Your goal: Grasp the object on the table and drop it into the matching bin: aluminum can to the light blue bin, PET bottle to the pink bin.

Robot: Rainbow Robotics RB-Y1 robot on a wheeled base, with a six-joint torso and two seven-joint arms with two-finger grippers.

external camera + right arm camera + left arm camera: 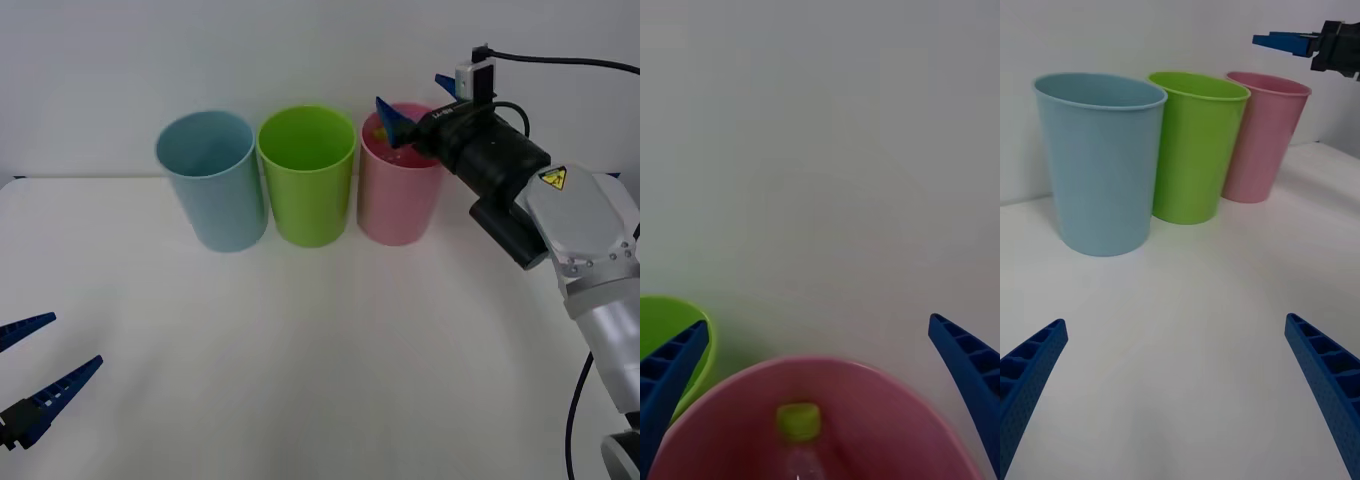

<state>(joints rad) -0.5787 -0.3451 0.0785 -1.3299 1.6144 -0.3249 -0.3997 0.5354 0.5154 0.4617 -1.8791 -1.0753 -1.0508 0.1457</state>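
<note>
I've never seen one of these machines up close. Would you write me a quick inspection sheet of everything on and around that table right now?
Surface: plain white tabletop, flat.
Job's things: small clear plastic bottle with yellow-green cap lies inside the tall pink plastic bin; tall pale blue plastic bin stands at the row's other end.
Clutter: lime green plastic bin between the two.
Hands: right hand above the pink bin's rim, blue fingers apart, holding nothing; left hand open, well above the table's near left.
Cables: black cable runs from the right wrist.
Surroundings: plain pale wall.
</note>
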